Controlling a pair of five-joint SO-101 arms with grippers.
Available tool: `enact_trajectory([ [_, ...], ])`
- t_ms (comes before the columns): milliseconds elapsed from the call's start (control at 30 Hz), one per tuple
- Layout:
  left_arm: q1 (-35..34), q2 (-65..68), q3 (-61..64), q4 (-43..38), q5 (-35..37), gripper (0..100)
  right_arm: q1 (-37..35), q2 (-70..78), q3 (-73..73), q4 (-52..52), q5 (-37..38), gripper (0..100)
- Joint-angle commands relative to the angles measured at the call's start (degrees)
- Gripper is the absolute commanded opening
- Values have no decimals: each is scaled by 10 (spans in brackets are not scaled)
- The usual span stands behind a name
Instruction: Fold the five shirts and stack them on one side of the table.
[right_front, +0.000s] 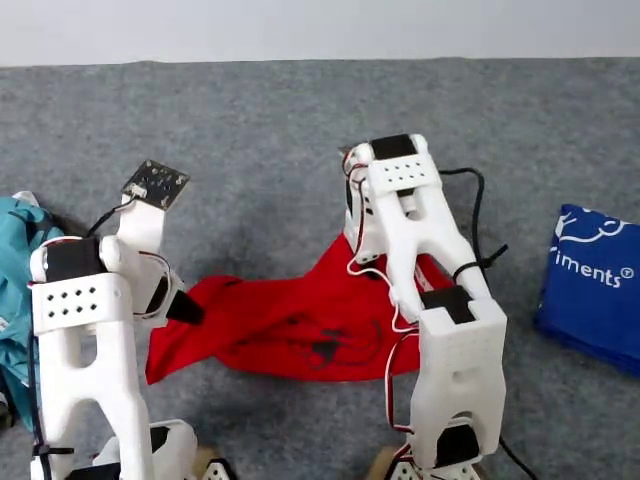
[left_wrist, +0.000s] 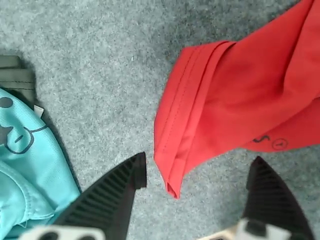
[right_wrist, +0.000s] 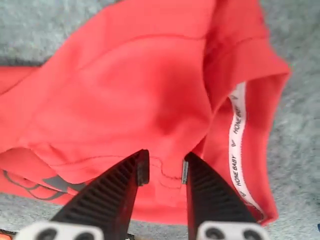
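Leftmost, a crumpled teal shirt (right_front: 14, 290) of soft knit cloth lies bunched at the edge of the grey, felt-like table cover (right_front: 250, 130), partly behind the white plastic left arm (right_front: 82, 330). From the left wrist view, this teal cloth carries a dark printed drawing and sits close beside one black ribbed finger (left_wrist: 117, 187). The left gripper (left_wrist: 200, 162) hangs just above the table with its fingers spread wide and nothing between them but the hemmed corner of the bright red cotton shirt (right_front: 270, 325), which points into the gap without touching either finger. Moving towards the middle, the red shirt stretches across the table in a long, loose band with a dark print on its front, low and flat near the left arm and rising to a peak under the white right arm (right_front: 430, 260). The right gripper (right_wrist: 164, 167) has its fingers drawn narrow, still parted over a fold of the red fabric, near the collar where a white neck label (right_wrist: 239, 150) shows. Farthest right, well apart from the red shirt, a folded royal-blue shirt (right_front: 595, 285) with white lettering lies flat at the table's edge.
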Motion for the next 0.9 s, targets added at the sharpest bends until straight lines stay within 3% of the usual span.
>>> enact_trajectory([
  [0,-3,-2,-2,-7,-4,317,-7,-10,-25,22,5,114],
  [867,-4,-6,14,-7,-4,316,29,44,-22,27,4,110],
])
